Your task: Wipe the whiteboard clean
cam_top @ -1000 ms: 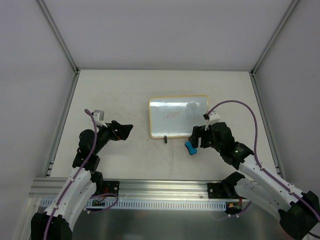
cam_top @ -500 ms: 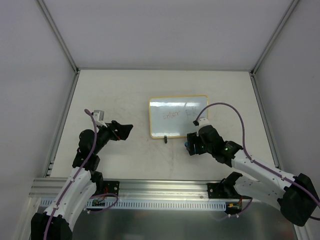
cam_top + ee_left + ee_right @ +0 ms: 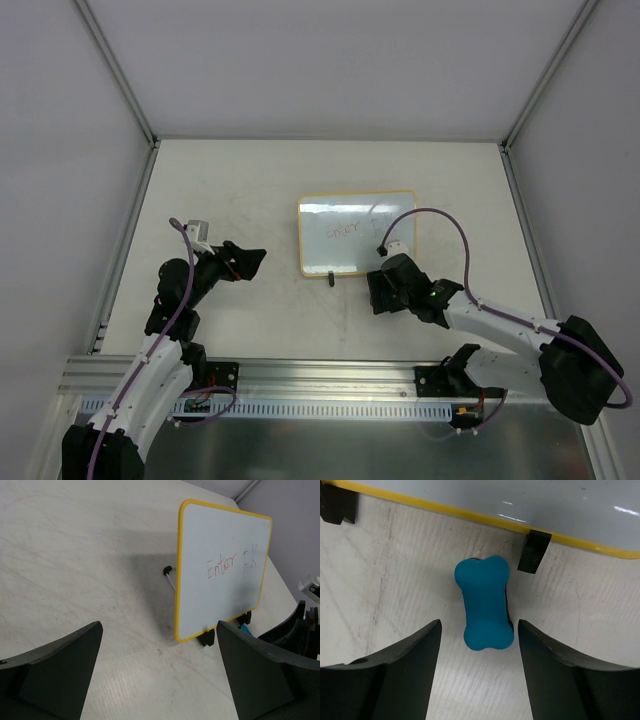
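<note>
The whiteboard [image 3: 355,232] stands upright mid-table on two black feet, yellow-framed, with faint red and dark handwriting [image 3: 231,564]. A blue bone-shaped eraser [image 3: 485,604] lies flat on the table just in front of the board's lower edge [image 3: 485,517]. My right gripper [image 3: 479,625] is open and straddles the eraser's near end, with a gap on each side. In the top view the right gripper [image 3: 384,290] covers the eraser. My left gripper [image 3: 250,258] hangs wide open to the left of the board, holding nothing.
One black board foot [image 3: 534,551] stands close to the eraser's far right corner, and a thin pale grey prop leg [image 3: 168,570] with a black tip sticks out behind the board. Grey walls and metal rails [image 3: 130,230] bound the table.
My right arm has swung left and lowered over the eraser, hiding it in the top view, and its jaws have narrowed. The left arm and the board have not moved.
</note>
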Available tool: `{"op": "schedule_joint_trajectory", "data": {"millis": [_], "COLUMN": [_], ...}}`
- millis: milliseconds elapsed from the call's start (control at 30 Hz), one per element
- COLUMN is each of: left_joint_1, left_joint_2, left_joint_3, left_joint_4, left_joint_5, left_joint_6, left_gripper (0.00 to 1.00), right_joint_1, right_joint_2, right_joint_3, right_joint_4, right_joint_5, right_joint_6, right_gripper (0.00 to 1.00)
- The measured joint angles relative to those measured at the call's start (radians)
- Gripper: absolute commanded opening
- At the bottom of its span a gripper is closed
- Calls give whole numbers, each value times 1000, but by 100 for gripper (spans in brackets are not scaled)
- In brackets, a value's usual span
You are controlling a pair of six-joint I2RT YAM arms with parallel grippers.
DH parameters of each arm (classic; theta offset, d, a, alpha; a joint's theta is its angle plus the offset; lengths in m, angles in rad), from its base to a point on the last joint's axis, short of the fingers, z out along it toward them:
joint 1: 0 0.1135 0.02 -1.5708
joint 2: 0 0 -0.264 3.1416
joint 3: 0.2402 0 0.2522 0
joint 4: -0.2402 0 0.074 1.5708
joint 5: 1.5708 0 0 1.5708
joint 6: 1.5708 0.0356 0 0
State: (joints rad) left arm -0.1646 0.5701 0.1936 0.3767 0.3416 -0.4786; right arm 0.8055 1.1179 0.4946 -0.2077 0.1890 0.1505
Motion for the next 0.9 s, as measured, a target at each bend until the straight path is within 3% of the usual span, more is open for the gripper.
{"op": "schedule_joint_trajectory", "data": {"millis": [267, 367, 533, 900], "left_joint_1": [0, 0, 0, 0], "left_joint_2": [0, 0, 0, 2], "left_joint_3": [0, 0, 0, 0], "left_joint_4": [0, 0, 0, 0], "left_joint_5": [1, 1, 1, 1], "left_joint_6": [0, 0, 0, 0], "left_gripper": [99, 99, 99, 99], "right_joint_1": [1, 1, 1, 2], "right_joint_2": [60, 71, 71, 89], "right_joint_3": [0, 0, 0, 2], "right_joint_4": [31, 36, 40, 58], "right_joint_5": [29, 37, 48, 50], "right_joint_6": [5, 7, 17, 21], "right_gripper": [60, 50, 42, 45]}}
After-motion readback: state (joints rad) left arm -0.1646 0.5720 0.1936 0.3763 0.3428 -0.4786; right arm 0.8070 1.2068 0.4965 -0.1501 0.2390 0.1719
